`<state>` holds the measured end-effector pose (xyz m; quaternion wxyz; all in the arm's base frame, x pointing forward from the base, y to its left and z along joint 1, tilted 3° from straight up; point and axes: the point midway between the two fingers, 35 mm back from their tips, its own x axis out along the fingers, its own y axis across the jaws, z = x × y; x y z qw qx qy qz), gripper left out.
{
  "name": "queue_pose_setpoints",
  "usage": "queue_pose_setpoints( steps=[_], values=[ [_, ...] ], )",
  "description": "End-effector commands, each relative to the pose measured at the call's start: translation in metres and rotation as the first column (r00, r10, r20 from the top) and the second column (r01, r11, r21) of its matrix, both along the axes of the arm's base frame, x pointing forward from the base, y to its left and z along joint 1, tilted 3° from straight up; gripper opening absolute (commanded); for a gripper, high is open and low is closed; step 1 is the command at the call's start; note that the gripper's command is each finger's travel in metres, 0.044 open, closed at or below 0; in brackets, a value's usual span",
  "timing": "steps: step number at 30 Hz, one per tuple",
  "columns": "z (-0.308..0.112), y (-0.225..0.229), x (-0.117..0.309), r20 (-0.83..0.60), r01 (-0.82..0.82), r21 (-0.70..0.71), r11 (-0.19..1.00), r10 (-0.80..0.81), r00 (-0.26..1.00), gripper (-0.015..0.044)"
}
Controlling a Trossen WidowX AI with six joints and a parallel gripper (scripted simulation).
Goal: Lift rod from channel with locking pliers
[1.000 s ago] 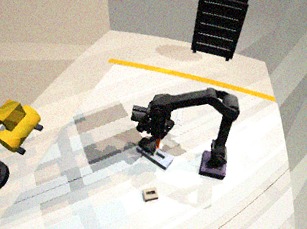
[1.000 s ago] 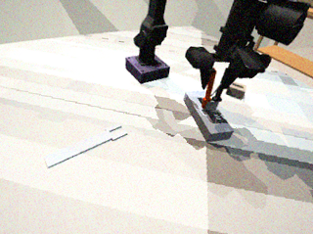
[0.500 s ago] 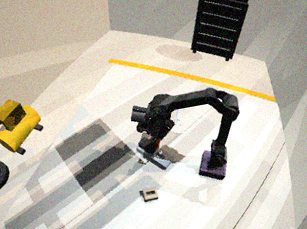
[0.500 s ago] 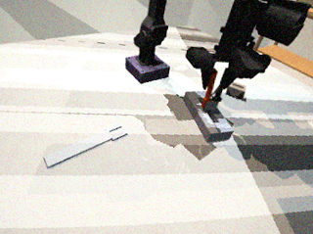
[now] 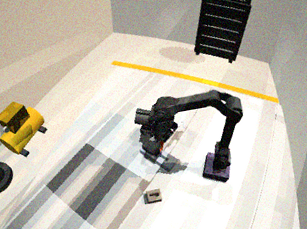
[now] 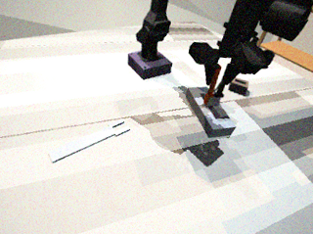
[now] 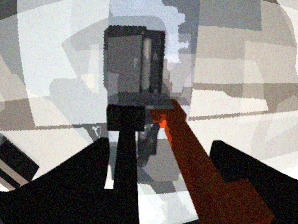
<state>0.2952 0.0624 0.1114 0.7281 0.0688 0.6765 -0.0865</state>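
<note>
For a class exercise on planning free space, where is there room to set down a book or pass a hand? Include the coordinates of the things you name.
Between the pale forked strip [image 6: 83,144] and the purple base [image 5: 208,174] [image 6: 162,71], and on the strip's near side. It is crowded at the grey slotted block [image 5: 166,162] [image 6: 222,131] [image 7: 124,62], with the gripper [image 5: 158,148] [image 6: 214,89] [image 7: 161,147] and red-brown handle [image 6: 213,83] [image 7: 196,162] above.

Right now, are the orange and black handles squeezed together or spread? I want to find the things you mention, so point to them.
Spread: the wrist view shows a gap between the orange handle [image 5: 160,147] [image 6: 213,81] [image 7: 187,155] and black handle [image 7: 127,165].
</note>
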Motion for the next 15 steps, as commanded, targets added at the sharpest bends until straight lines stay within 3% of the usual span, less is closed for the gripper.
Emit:
queue_pose_setpoints(
  steps=[1, 15],
  values=[
    [0.0011, 0.0022, 0.0017, 0.006, 0.004, 0.007, 1.000, -0.004, 1.000, 0.0255],
    [0.0011, 0.0038, 0.0021, 0.006, 0.004, 0.007, 1.000, -0.004, 1.000, 0.0237]
  ],
)
